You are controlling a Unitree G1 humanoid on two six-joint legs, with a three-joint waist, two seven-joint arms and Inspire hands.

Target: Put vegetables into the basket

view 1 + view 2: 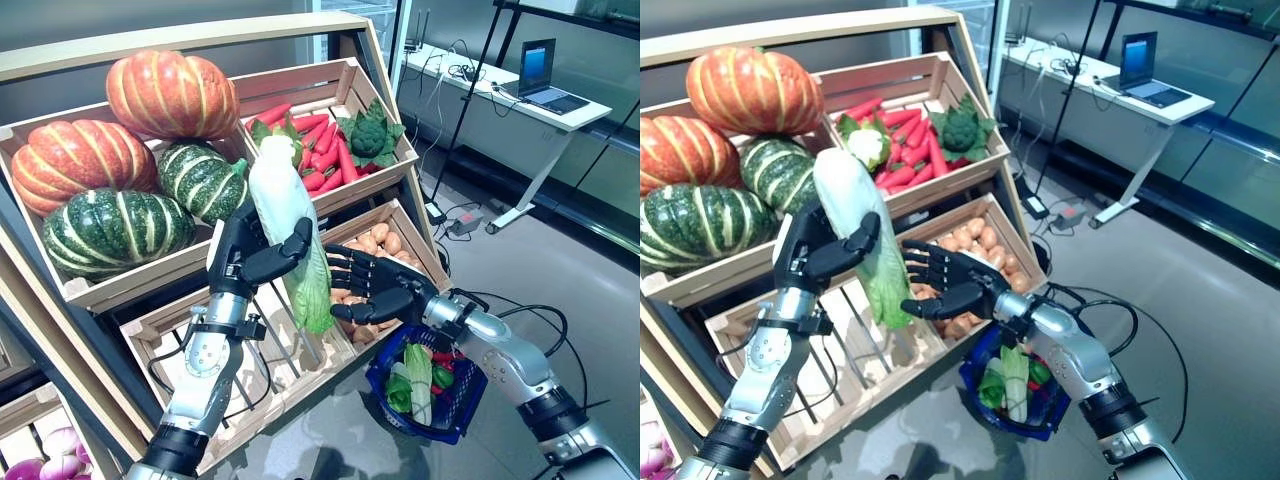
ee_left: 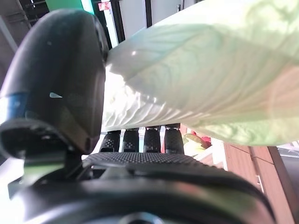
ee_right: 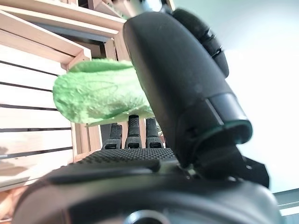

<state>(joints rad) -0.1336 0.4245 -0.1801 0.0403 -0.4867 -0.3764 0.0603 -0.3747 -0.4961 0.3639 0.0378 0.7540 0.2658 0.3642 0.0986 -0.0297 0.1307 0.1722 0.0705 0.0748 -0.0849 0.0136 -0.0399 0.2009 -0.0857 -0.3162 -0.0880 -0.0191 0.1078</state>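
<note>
A long cabbage (image 1: 285, 210), white at the stalk and green at the leafy lower end, is held upright in front of the wooden crates. My left hand (image 1: 245, 255) is shut on its middle, the thumb (image 2: 60, 84) pressed against the pale stalk (image 2: 196, 79). My right hand (image 1: 375, 285) is open with fingers spread, just right of the leafy tip (image 3: 98, 91). A blue basket (image 1: 455, 420) sits under my right forearm and holds green and red vegetables.
Orange and green pumpkins (image 1: 110, 190) fill the upper left crate. The upper right crate (image 1: 390, 165) holds red vegetables and greens. A crate of potatoes (image 1: 385, 240) is behind my right hand. A desk with a laptop (image 1: 545, 85) stands at the far right.
</note>
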